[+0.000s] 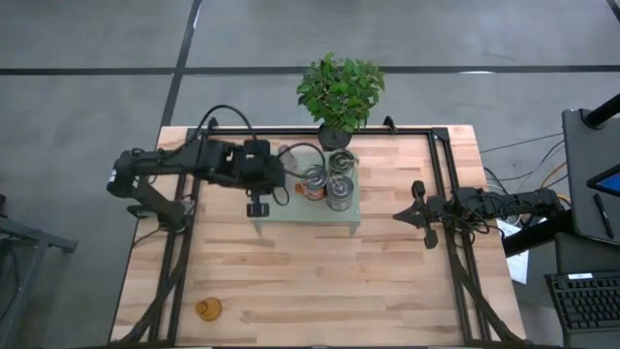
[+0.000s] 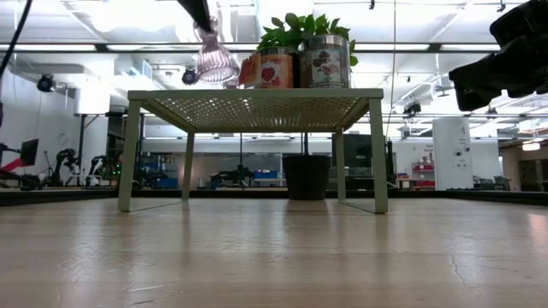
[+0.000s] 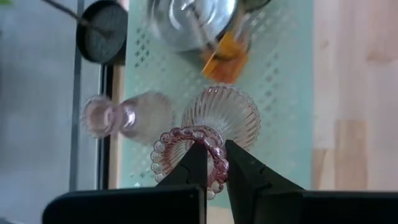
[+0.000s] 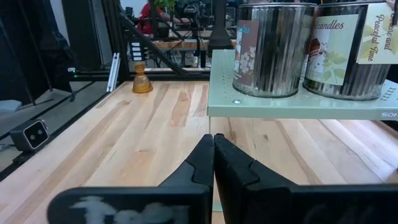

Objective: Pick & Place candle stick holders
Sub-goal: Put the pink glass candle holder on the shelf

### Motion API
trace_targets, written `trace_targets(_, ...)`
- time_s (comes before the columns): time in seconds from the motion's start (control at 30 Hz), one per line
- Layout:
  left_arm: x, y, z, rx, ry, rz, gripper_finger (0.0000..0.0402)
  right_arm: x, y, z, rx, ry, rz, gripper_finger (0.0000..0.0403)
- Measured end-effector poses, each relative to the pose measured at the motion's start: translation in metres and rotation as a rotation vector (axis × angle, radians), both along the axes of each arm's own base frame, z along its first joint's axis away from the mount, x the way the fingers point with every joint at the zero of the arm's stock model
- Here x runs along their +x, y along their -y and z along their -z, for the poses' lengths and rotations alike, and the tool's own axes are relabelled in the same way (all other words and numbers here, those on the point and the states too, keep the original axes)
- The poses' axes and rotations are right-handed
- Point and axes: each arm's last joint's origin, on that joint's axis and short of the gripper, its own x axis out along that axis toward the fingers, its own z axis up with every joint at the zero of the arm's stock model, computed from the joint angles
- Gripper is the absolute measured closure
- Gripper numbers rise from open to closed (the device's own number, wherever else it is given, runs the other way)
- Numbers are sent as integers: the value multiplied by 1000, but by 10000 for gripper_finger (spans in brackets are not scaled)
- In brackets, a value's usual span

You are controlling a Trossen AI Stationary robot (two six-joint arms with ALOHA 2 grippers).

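My left gripper hangs over the left part of the pale green stand, shut on a pinkish ribbed glass candle stick holder. A second pinkish glass holder shows beside it on the stand. Three shiny silver holders with paper labels stand upright on the stand's middle and far part. An amber glass holder stands on the table near the front left corner. My right gripper waits shut and level at the table's right side, holding nothing. My left gripper holds the pinkish holder by the beaded rim of its narrow top end, pinched between the two fingers, one finger seemingly inside the ring. The fingers slant down from the table's left. The holder hangs below them, wide ribbed base down, just above the stand.
A leafy plant in a black pot stands at the table's far edge behind the stand. Black frame rails run along the table's sides. Bare wood stretches in front of the stand.
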Motion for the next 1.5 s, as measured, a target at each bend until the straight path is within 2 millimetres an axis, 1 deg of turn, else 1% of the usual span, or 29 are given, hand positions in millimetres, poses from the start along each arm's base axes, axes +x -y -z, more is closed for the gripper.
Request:
trace_targets(0.23, -8, -22, 3, 16, -96, -45, 376, 0, 0, 0, 0, 0, 0, 394)
trace_targets(0.43, -10, -33, 4, 18, -112, -79, 376, 0, 0, 0, 0, 0, 0, 394)
trace_targets(0.53, -6, -38, 8, 21, -139, -85, 376, 0, 0, 0, 0, 0, 0, 394)
trace_targets(0.6, -1, -41, 15, 21, -190, -84, 376, 0, 0, 0, 0, 0, 1, 394)
trace_targets(0.67, 4, -42, 23, 25, -247, -71, 376, 0, 0, 0, 0, 0, 0, 394)
trace_targets(0.8, 18, -43, 36, 29, -296, -62, 376, 0, 0, 0, 0, 0, 0, 394)
trace_targets(0.93, 23, -44, 41, 47, -324, -57, 376, 0, 0, 0, 0, 1, 0, 394)
trace_targets(1.1, 24, -44, 42, 51, -328, -58, 376, 0, 0, 0, 0, 1, 0, 394)
trace_targets(1.5, 21, -44, 36, 46, -312, -57, 376, 0, 0, 0, 0, 0, 0, 394)
